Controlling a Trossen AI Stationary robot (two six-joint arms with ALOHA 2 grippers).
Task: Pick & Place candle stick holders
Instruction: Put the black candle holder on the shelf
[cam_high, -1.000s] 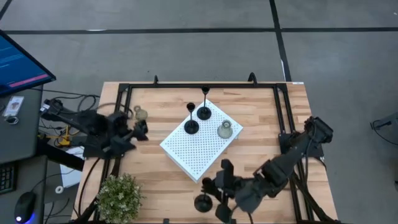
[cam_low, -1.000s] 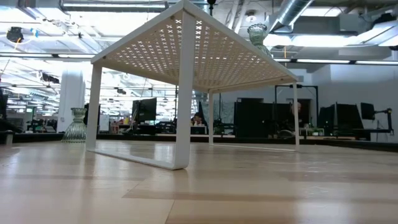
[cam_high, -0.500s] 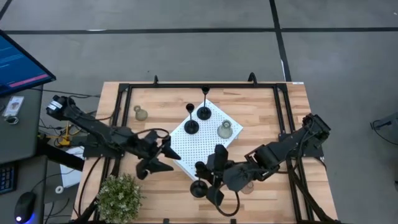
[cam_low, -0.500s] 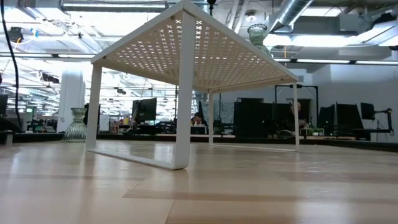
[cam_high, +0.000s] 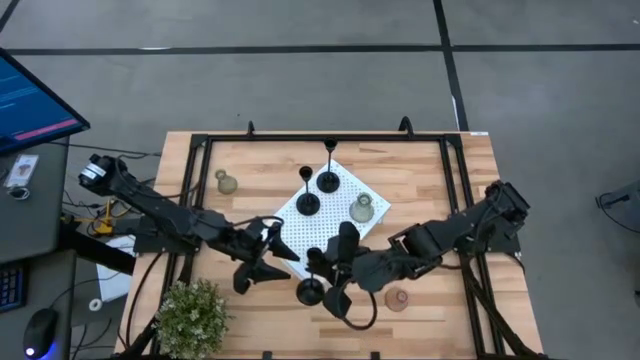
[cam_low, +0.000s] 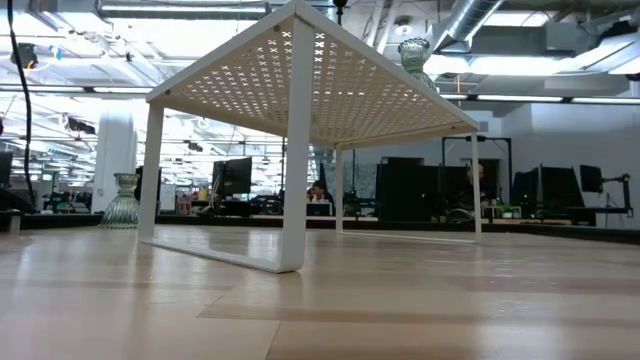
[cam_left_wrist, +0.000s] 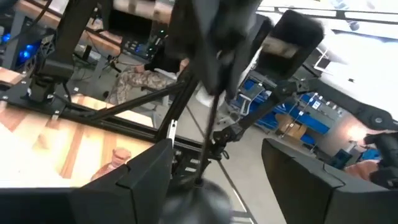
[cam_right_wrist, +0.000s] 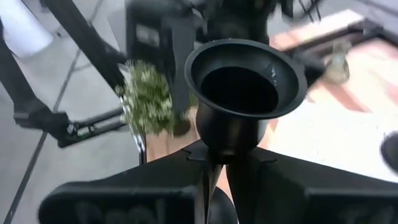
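Note:
My right gripper (cam_high: 330, 275) is shut on a black candle stick holder (cam_high: 311, 290) near the table's front middle, just in front of the white perforated board (cam_high: 325, 230). The holder's cup (cam_right_wrist: 242, 78) fills the right wrist view. My left gripper (cam_high: 270, 258) is open just left of this holder. In the left wrist view its fingers (cam_left_wrist: 149, 180) stand on either side of the thin stem (cam_left_wrist: 208, 134) without touching it. Two black holders (cam_high: 308, 203) (cam_high: 328, 182) and a pale green one (cam_high: 362, 208) stand on the board. Another green one (cam_high: 226, 183) and a pink one (cam_high: 397, 299) stand on the table. My right gripper pinches the black holder's thin stem (cam_right_wrist: 216, 163) just below the cup, between its two fingers. The fingers come slanting from the table's right side and lie across the stem. The holder is tilted, its round base (cam_high: 310, 292) toward the left gripper; it appears clear of the table.
A bushy green plant (cam_high: 190, 315) stands at the near left corner. The board stands on legs as a low shelf (cam_low: 300, 80). A black frame (cam_high: 330, 138) runs along the table's edges. A desk with a monitor (cam_high: 35, 100) lies beyond the left edge.
My left gripper has swung from the table's left edge toward the middle, up to the held holder. My right gripper has carried the black holder from the near edge toward the far-left, up to the board's front corner.

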